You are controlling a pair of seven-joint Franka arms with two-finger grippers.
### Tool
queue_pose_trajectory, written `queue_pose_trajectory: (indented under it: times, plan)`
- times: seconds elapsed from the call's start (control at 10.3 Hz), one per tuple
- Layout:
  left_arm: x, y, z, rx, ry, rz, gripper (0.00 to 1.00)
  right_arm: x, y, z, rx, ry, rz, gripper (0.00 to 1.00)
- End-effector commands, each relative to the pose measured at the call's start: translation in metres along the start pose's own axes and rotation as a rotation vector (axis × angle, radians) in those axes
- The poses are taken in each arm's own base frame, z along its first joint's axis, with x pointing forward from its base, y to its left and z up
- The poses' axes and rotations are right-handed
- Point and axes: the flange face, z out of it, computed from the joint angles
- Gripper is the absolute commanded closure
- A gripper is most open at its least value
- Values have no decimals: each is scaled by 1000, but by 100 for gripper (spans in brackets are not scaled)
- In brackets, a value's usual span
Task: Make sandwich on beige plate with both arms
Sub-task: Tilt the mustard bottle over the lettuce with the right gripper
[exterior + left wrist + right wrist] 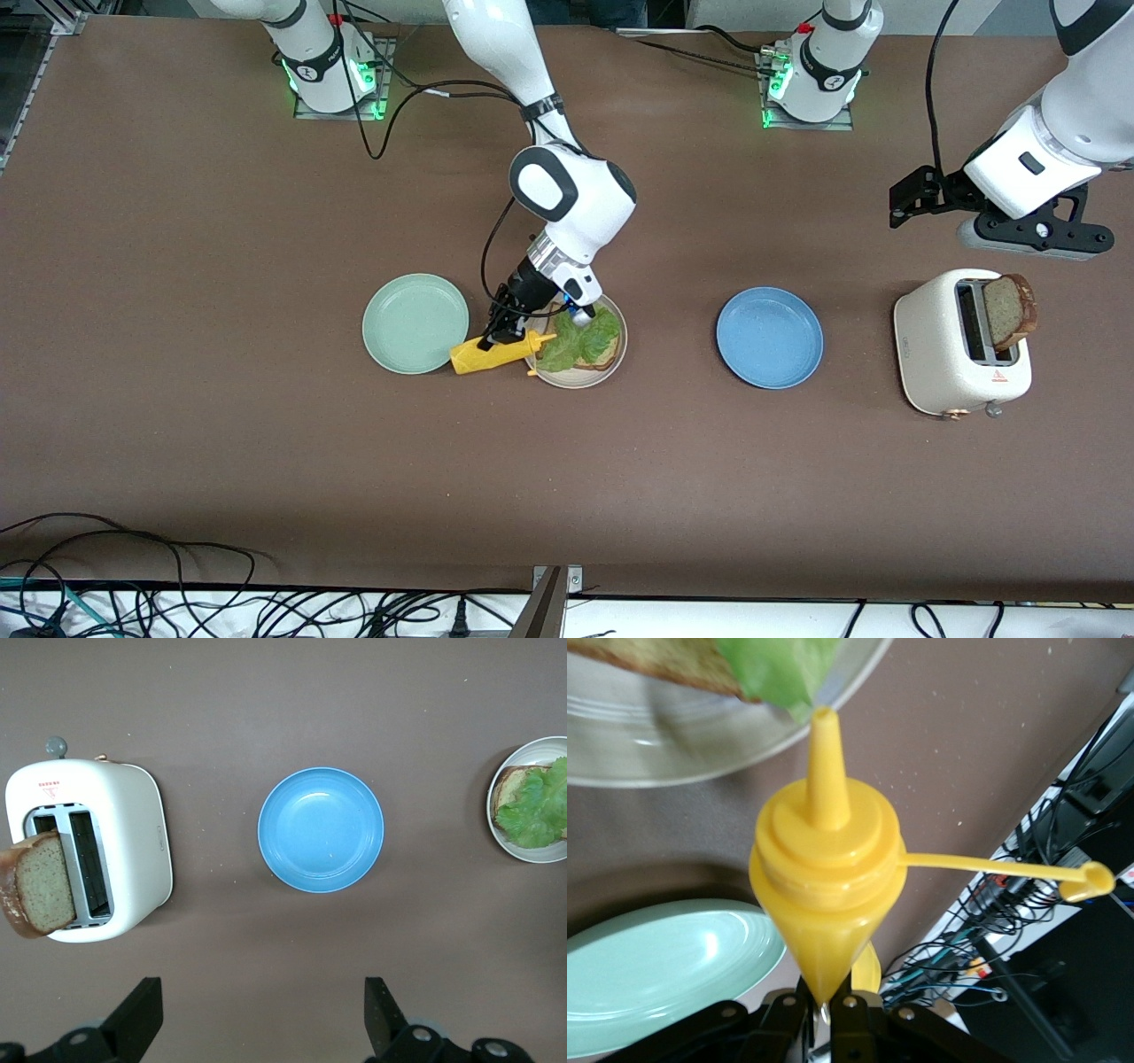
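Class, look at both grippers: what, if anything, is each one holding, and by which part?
The right gripper is shut on the yellow squeeze bottle, pinching its flattened middle. The left gripper is open and holds nothing.

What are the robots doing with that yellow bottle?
The right gripper is squeezing a yellow mustard bottle, its tip at the beige plate, where lettuce lies on bread. The left gripper waits open above the table beside the toaster, which has a bread slice sticking out.
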Motion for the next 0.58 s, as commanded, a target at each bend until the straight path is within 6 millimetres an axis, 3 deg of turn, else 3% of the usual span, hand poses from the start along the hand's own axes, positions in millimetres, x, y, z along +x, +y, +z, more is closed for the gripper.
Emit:
queue_pose_trajectory:
  times: [0.0,0.49]
  plan:
    - [1,1,-5,6,-3,5,0,15,-10,-6,-74,-52,-44,100]
    - [1,1,-5,6,-3,7,0,16,-11,-4,-86,-63,-63,100]
